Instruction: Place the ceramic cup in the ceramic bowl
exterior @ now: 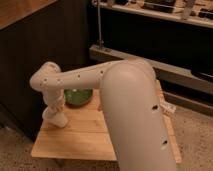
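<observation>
The ceramic bowl (78,96), green inside with a dark rim, sits at the back of the small wooden table (90,137), partly hidden by my arm. My white arm reaches from the lower right across to the left and bends down. The gripper (55,116) hangs at the table's left side, just left of and in front of the bowl. A whitish shape at its tip, low over the table top, looks like the ceramic cup (57,120). I cannot separate the cup from the gripper clearly.
A dark cabinet wall (30,55) stands close behind and to the left of the table. A metal shelf rack (150,60) runs behind on the right. A small white tag-like object (168,107) lies at the table's right edge. Speckled floor surrounds the table.
</observation>
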{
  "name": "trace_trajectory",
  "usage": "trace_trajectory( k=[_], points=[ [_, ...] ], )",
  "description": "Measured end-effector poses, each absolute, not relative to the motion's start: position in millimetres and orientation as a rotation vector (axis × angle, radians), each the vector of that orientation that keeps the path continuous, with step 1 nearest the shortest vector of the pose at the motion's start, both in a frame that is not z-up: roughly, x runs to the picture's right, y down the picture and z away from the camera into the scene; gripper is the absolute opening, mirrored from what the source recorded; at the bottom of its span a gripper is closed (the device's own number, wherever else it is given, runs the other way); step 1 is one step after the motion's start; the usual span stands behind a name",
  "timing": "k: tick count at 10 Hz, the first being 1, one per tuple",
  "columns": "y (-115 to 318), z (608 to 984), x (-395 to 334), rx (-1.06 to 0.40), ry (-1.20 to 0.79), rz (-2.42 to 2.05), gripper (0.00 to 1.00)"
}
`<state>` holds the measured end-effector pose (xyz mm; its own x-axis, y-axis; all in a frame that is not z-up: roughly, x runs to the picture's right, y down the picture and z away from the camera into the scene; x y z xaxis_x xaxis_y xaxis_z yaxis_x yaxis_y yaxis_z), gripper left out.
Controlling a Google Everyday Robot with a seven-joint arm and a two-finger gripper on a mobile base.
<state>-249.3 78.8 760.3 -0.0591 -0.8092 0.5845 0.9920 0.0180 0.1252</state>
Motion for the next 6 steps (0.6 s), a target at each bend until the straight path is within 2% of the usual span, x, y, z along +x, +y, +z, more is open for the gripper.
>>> trace_trajectory(
  k=[3, 6],
  points=[
    [33.4, 761.3, -238.9, -0.371, -0.604, -1.486, 0.01],
    [-17.6, 780.6, -220.0, -0.349, -0.611, -1.426, 0.01]
  ],
)
